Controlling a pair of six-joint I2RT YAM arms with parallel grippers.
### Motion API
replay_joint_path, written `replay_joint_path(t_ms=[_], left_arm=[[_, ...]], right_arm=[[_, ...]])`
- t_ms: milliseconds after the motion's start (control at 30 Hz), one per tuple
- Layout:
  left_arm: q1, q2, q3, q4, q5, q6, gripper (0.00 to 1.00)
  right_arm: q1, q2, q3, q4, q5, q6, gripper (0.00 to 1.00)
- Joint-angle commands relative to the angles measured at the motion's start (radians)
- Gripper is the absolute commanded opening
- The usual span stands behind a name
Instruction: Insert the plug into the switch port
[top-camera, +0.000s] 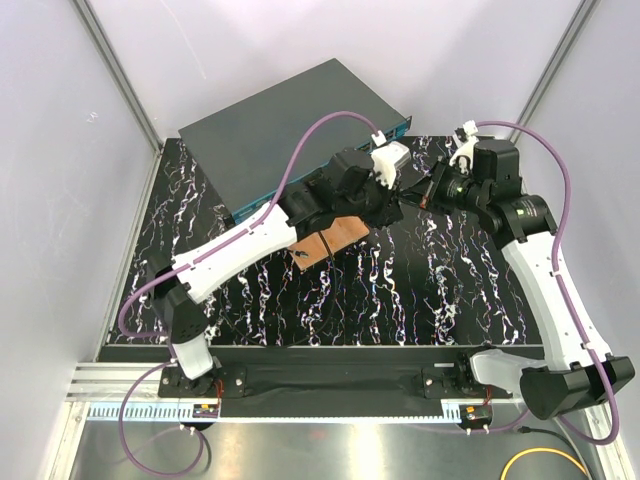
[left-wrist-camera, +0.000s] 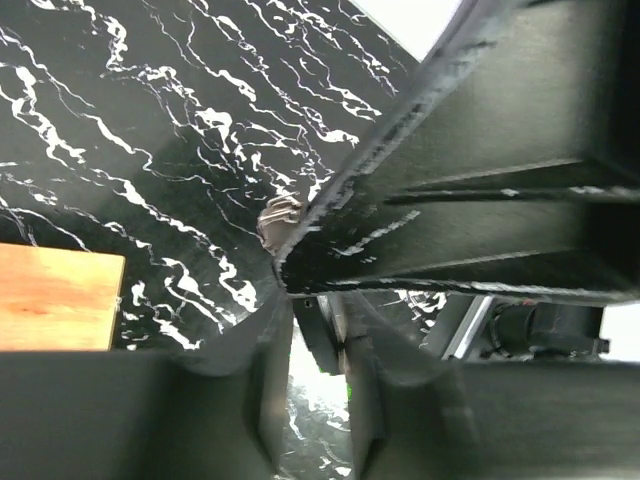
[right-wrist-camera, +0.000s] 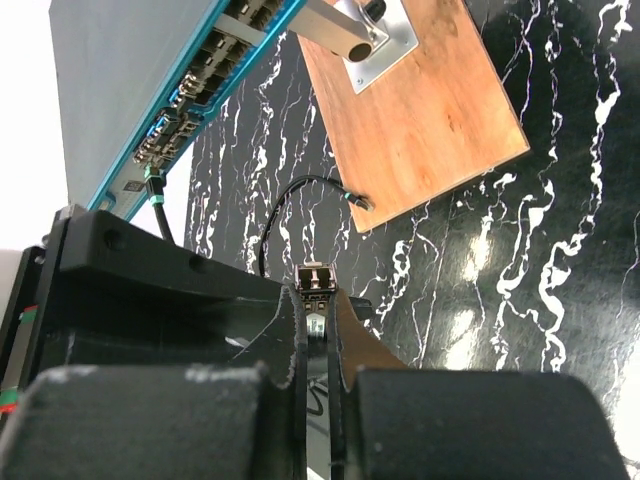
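Note:
The switch (top-camera: 280, 130) is a flat dark grey box at the back, and its teal front face with rows of ports (right-wrist-camera: 190, 85) shows in the right wrist view. My right gripper (right-wrist-camera: 318, 300) is shut on the small metal plug (right-wrist-camera: 317, 278), whose tip sticks out past the fingertips. The gripper hangs above the mat right of the switch's front (top-camera: 422, 195). My left gripper (top-camera: 390, 200) meets it tip to tip. In the left wrist view its jaws (left-wrist-camera: 312, 310) stand slightly apart around a dark part, with the plug tip (left-wrist-camera: 280, 215) just above.
A copper-brown board (top-camera: 335, 240) lies on the black marbled mat (top-camera: 400, 290) in front of the switch, and carries a metal post on a bracket (right-wrist-camera: 360, 30). A thin black cable (right-wrist-camera: 285, 200) loops from the switch face to the board's edge. White walls enclose the mat.

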Motion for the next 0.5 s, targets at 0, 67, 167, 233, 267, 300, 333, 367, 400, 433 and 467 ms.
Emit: replay_joint_path(t_ms=[0, 67, 167, 233, 267, 300, 333, 367, 400, 433, 467], left_arm=[[0.019, -0.007, 0.041, 0.061, -0.009, -0.013, 0.17], [0.026, -0.021, 0.023, 0.071, 0.032, -0.027, 0.0], [0.048, -0.054, -0.022, 0.094, 0.157, -0.043, 0.0], [0.052, -0.093, -0.06, 0.114, 0.208, -0.047, 0.0], [0.06, -0.107, -0.101, 0.124, 0.283, -0.043, 0.0], [0.062, -0.131, -0.12, 0.125, 0.302, -0.043, 0.0], [0.066, -0.143, -0.154, 0.124, 0.325, -0.043, 0.0], [0.081, -0.153, -0.168, 0.125, 0.393, -0.049, 0.0], [0.089, -0.162, -0.178, 0.122, 0.426, -0.055, 0.0], [0.098, -0.183, -0.206, 0.121, 0.495, -0.067, 0.0], [0.115, -0.193, -0.218, 0.121, 0.53, -0.072, 0.0]], right_arm=[[0.008, -0.039, -0.003, 0.05, -0.028, -0.03, 0.0], [0.008, -0.042, -0.01, 0.063, -0.054, -0.038, 0.03], [0.008, -0.045, -0.015, 0.063, -0.048, -0.067, 0.3], [0.008, -0.045, -0.006, 0.05, -0.04, -0.09, 0.55], [0.008, -0.042, -0.001, 0.046, -0.051, -0.101, 0.57], [0.007, -0.04, 0.009, 0.034, -0.055, -0.13, 0.6], [0.008, -0.043, 0.014, 0.032, -0.06, -0.144, 0.62], [0.008, -0.046, 0.019, 0.029, -0.071, -0.165, 0.64], [0.008, -0.051, 0.032, 0.021, -0.081, -0.223, 0.66], [0.007, -0.062, 0.04, 0.017, -0.094, -0.256, 0.69], [0.007, -0.068, 0.046, 0.011, -0.13, -0.333, 0.71]])
